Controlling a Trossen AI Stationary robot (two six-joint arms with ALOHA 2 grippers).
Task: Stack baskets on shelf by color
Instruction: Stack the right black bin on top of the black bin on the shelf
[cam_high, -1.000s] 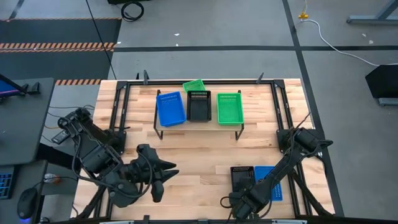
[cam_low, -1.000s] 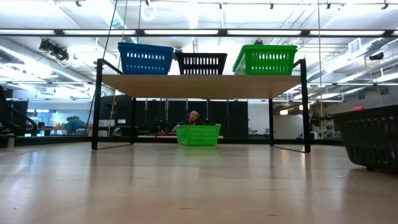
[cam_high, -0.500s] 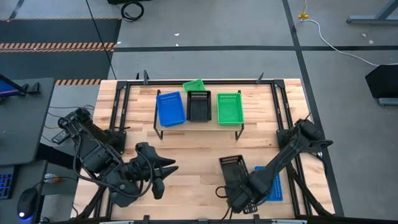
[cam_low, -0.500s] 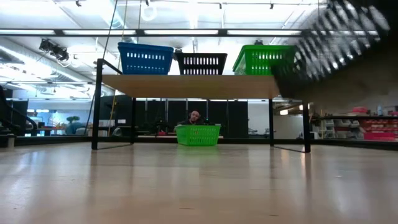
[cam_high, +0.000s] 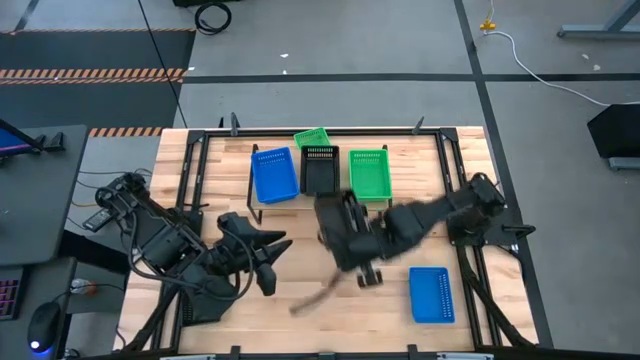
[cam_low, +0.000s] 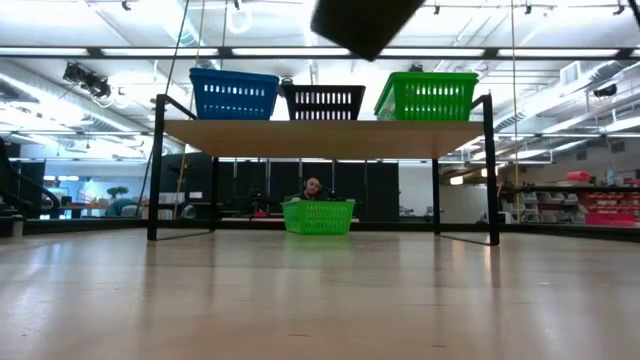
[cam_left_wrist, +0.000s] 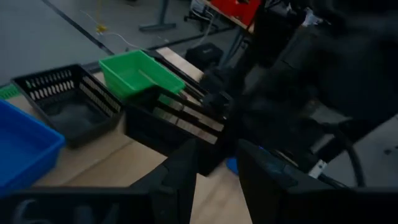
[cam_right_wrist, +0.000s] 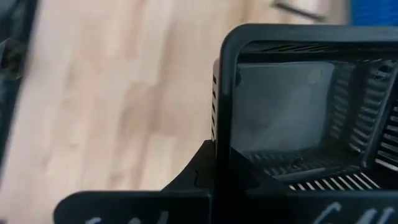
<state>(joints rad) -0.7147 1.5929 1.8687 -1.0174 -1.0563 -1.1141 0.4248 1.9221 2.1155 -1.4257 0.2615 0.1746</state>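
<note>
My right gripper (cam_high: 352, 242) is shut on a black basket (cam_high: 335, 225) and holds it in the air near the shelf's (cam_high: 318, 198) front edge; the low view shows that basket (cam_low: 365, 22) high up. On the shelf top (cam_low: 320, 138) stand a blue basket (cam_high: 274, 174), a black basket (cam_high: 320, 168) and a green basket (cam_high: 368, 172). A second green basket (cam_high: 311, 137) rests on the table behind the shelf. My left gripper (cam_high: 265, 262) hangs open over the table's near left, holding nothing. My right gripper holds the black basket by the rim of one short end wall (cam_right_wrist: 221, 93). One finger (cam_right_wrist: 208, 169) shows outside that wall; the other shows inside the basket. The basket is lifted clear of the table and reaches away from the fingers, toward the shelf.
A blue basket (cam_high: 431, 294) lies flat on the table at the near right. The table's black frame bars (cam_high: 195, 170) run along its left and right sides. Bare wood (cam_high: 300, 320) lies between the two arms. A person sits far behind the table (cam_low: 313, 187).
My right gripper has lifted the black basket off the table's near right, from beside the blue basket, and swung it up, toward the far edge and to the left, to the shelf's front. The blue basket has stayed where it was.
</note>
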